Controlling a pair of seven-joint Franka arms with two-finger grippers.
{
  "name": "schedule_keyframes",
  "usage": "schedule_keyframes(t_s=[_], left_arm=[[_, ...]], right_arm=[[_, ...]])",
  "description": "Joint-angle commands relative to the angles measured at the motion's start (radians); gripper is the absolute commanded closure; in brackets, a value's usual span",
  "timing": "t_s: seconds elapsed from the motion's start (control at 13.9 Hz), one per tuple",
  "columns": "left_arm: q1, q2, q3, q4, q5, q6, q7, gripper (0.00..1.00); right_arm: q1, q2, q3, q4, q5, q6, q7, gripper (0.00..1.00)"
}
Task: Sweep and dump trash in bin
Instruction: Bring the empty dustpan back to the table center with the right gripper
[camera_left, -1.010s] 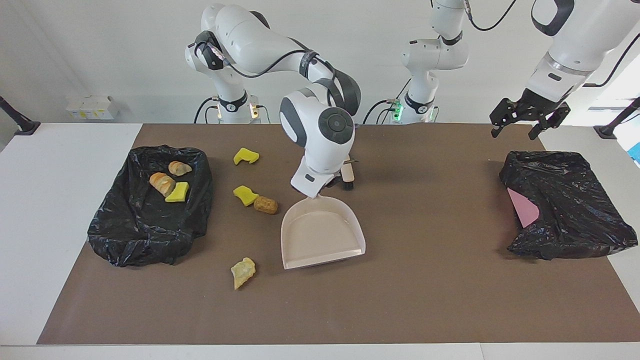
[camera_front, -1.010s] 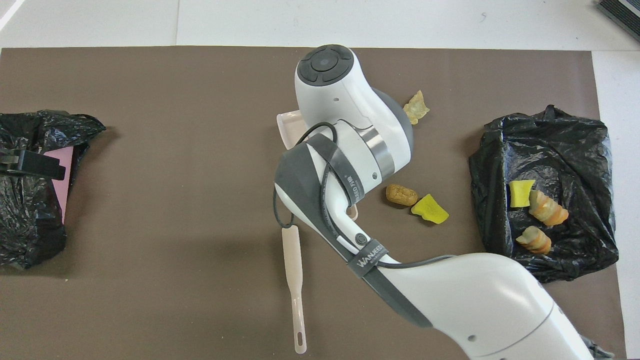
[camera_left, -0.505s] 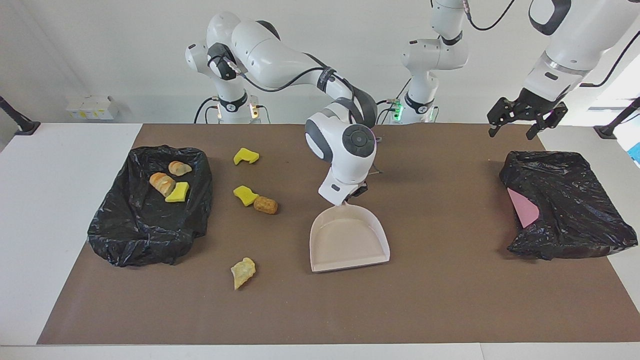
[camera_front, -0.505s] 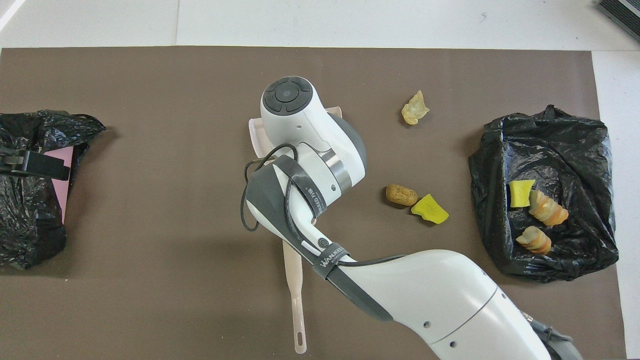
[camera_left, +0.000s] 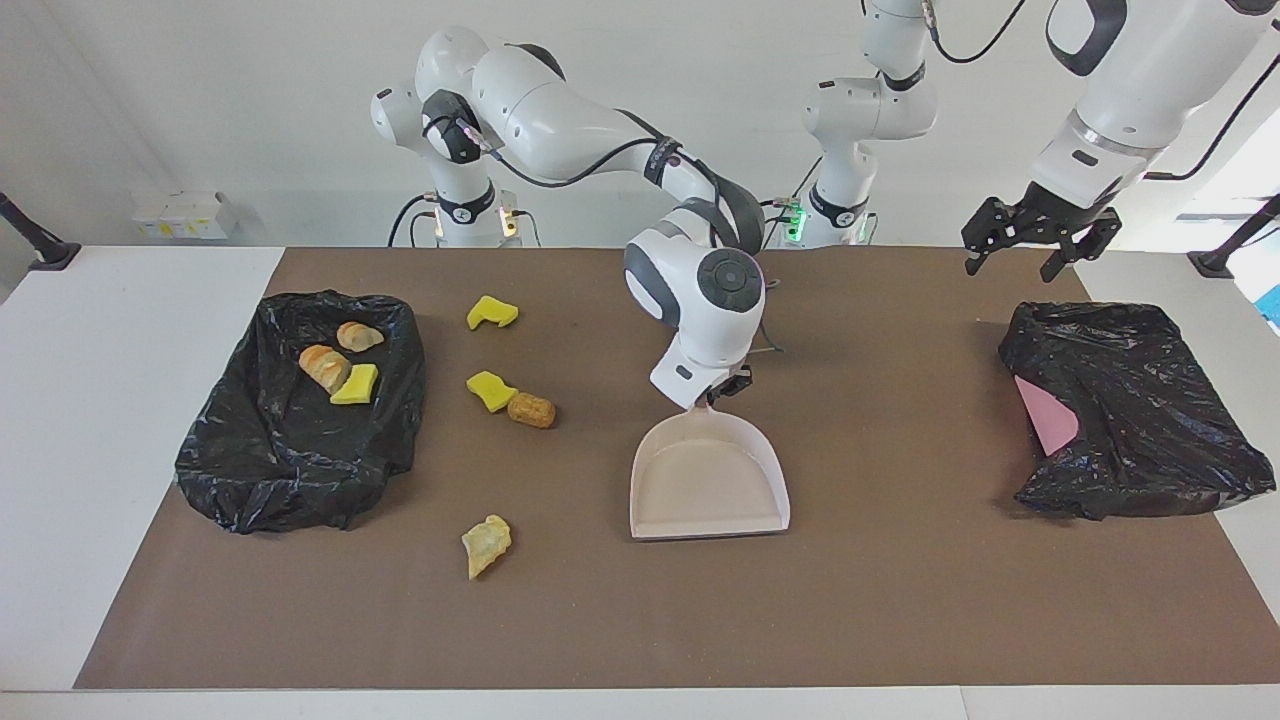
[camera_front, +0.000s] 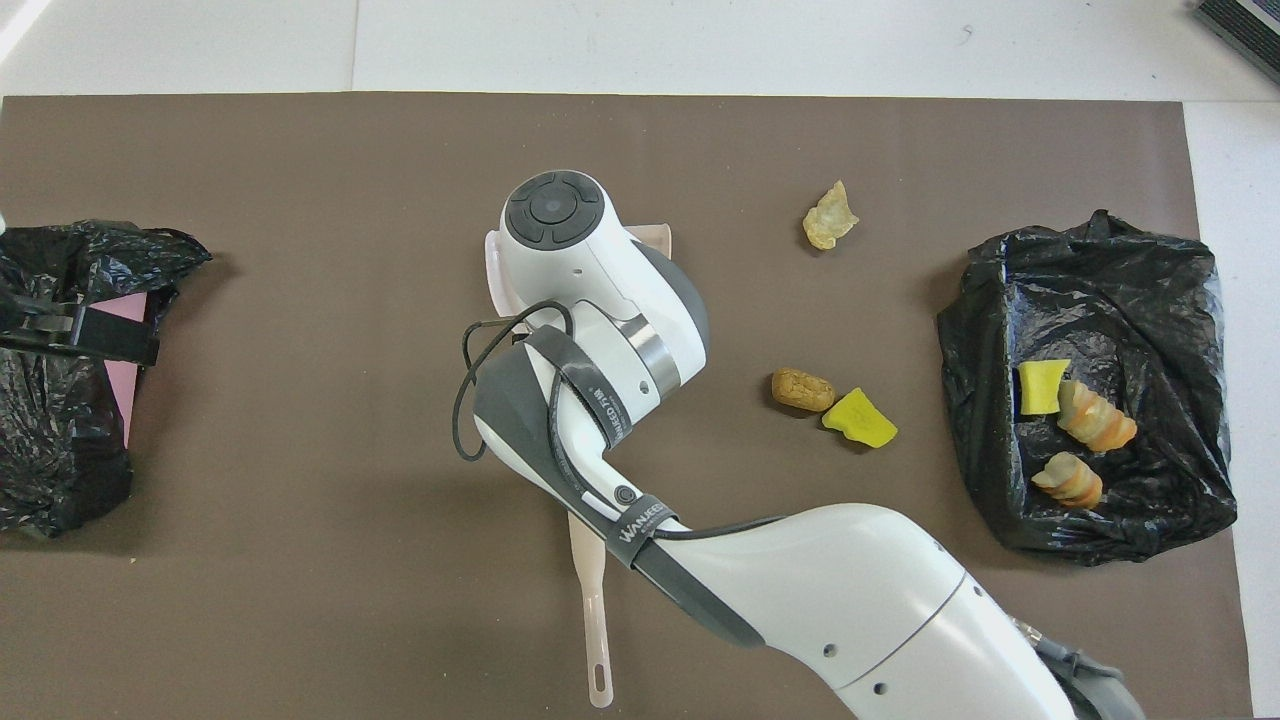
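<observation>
As before clamped in the right gripper (camera_left: 712, 396) — dustpan (camera_left: 708, 482) nearer the left arm's end.

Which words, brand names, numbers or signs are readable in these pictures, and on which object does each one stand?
"WANJEED": white letters on the dark strap around the right arm, overhead view.
A second strap higher up the same arm carries white letters, too skewed to read.
The small boxes by the wall have yellow marks, too small to read.
Nothing is printed on the dustpan, the trash or the black bags.
</observation>
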Motion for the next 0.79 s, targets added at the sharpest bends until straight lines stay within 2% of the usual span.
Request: schedule_keyframes(t_s=[0.0,0.07,0.22,0.29,0.36,0.72], left_arm=[[-0.009,0.004,0.004,0.008,0.009,-0.007,0.016,0.00],[-0.009,0.003,0.004,0.007,0.009,-0.005,0.017,0.00],[-0.016,-0.002,0.004,0.002,0.004,-0.005,0.017,0.00],[-0.018,-0.003,0.004,-0.003,0.004,-0.005,0.017,0.00],[-0.024,-0.005,0.004,-0.004,0.003,-0.007,0.017,0.00],[-0.039,0.009,0.004,-0.003,0.006,0.001,0.017,0.00]], right_arm=[[0.002,0.013,-0.001,0.023,0.023,-0.005,0.025,0.73],[0.002,0.006,-0.001,0.018,0.022,-0.011,0.025,0.73],[0.010,-0.034,-0.001,0.001,0.023,-0.010,0.028,0.54],[0.020,-0.060,-0.001,-0.015,0.020,-0.002,0.031,0.33],[0.021,-0.103,-0.001,-0.055,0.028,-0.005,0.040,0.21],[0.065,-0.371,0.002,-0.409,0.034,0.001,0.080,0.17]])
